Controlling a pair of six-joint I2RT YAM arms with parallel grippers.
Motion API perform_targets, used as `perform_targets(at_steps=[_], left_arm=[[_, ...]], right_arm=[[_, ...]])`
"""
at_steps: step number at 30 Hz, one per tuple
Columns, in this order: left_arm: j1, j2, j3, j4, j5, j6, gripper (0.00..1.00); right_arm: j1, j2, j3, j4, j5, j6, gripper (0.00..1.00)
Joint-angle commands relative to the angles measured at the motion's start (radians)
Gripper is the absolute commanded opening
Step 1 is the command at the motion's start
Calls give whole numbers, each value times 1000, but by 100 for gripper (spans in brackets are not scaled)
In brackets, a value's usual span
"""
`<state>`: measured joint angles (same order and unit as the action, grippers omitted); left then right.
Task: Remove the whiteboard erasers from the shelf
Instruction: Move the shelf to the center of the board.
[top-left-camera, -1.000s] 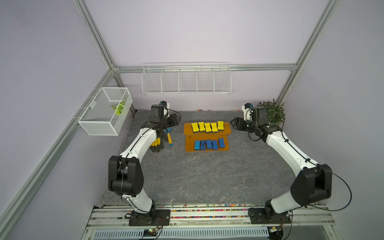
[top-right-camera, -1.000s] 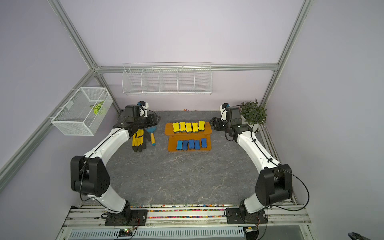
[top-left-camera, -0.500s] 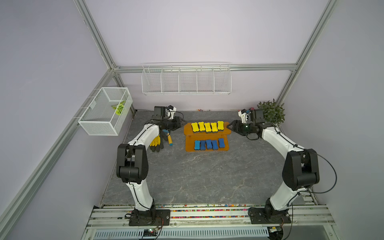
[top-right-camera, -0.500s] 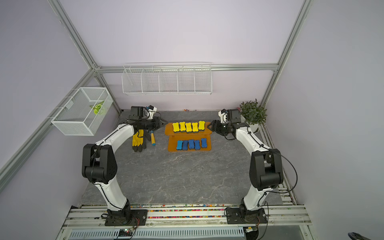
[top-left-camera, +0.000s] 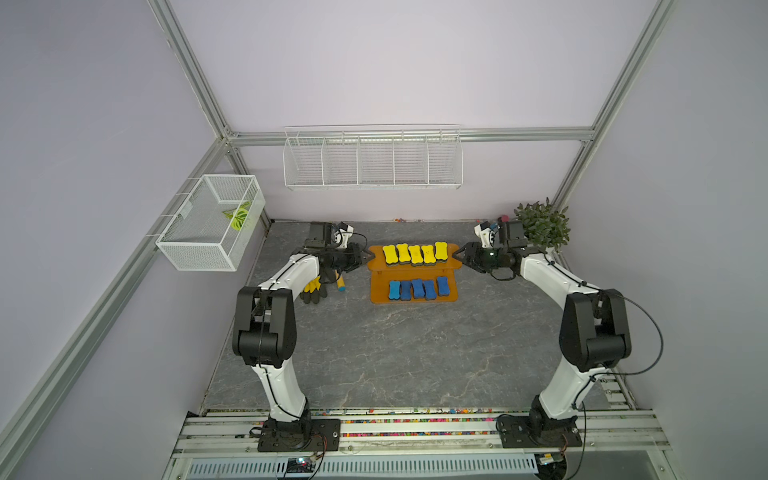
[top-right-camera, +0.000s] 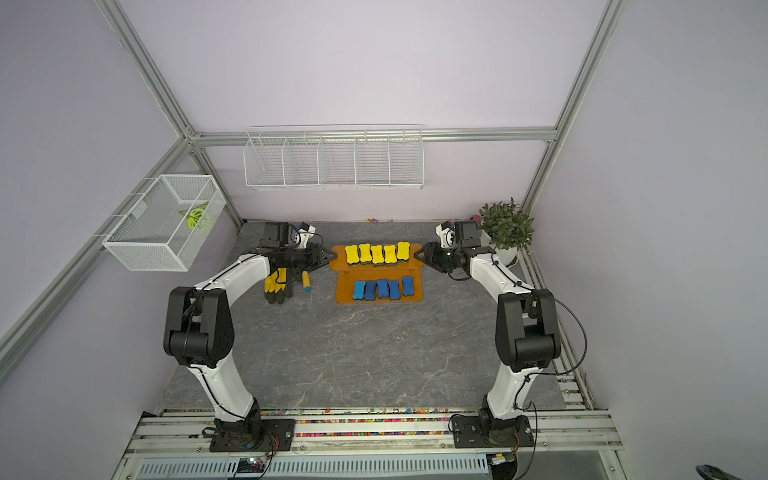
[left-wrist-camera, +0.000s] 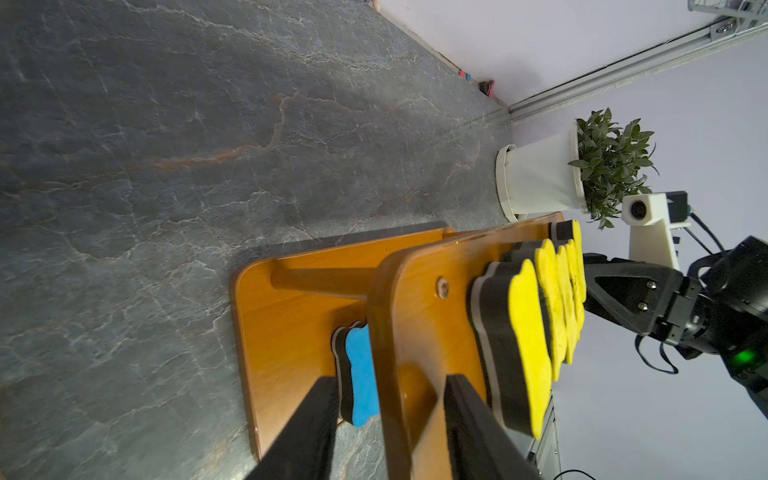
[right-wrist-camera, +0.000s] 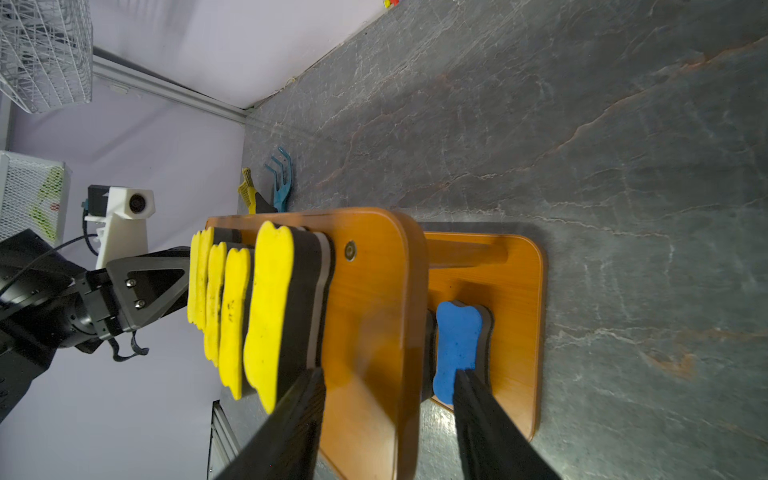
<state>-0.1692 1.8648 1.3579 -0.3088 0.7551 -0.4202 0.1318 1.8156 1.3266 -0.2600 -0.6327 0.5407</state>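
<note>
The shelf (top-left-camera: 379, 291) stands on the grey floor at the back, in both top views. A row of yellow whiteboard erasers (top-left-camera: 415, 254) lies on its upper board. A row of blue erasers (top-left-camera: 417, 288) lies on the lower board. My left gripper (top-left-camera: 368, 257) is at the upper board's left end. In the left wrist view it (left-wrist-camera: 390, 380) is open, one finger on each side of that board, beside the nearest yellow eraser (left-wrist-camera: 528, 332). My right gripper (top-left-camera: 457, 254) is at the right end. It (right-wrist-camera: 389, 371) is open too, straddling the board next to a yellow eraser (right-wrist-camera: 270, 307).
A yellow glove (top-left-camera: 311, 289) and a blue hand rake (top-left-camera: 340, 284) lie under my left arm. A potted plant (top-left-camera: 540, 226) stands behind my right wrist. A white wire rack (top-left-camera: 372, 160) hangs on the back wall, a wire basket (top-left-camera: 212, 226) on the left wall.
Both grippers have moved inward and down to the ends of the shelf's upper board. The right jaws have narrowed; the left jaws narrowed slightly.
</note>
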Motion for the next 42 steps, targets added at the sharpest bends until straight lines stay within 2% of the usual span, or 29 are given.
perform_targets(at_steps=[1, 5, 11, 17, 21, 26, 42], left_arm=[[5, 19, -9, 30, 32, -17, 46], [5, 20, -33, 58, 37, -24, 45], [6, 40, -58, 124, 83, -68, 36], [4, 41, -81, 194, 132, -118, 20], [2, 16, -130, 298, 151, -177, 12], [0, 8, -132, 306, 160, -208, 1], [-1, -167, -270, 265, 119, -214, 0]], right_arm=[[-4, 32, -29, 55, -39, 27, 53], [-4, 51, -40, 100, -76, 57, 50], [-2, 51, -56, 126, -91, 71, 42], [-3, 38, -82, 145, -101, 84, 28], [1, 26, -89, 142, -97, 90, 23], [16, 6, -87, 120, -85, 90, 19], [96, -104, -156, 55, -1, 71, 14]])
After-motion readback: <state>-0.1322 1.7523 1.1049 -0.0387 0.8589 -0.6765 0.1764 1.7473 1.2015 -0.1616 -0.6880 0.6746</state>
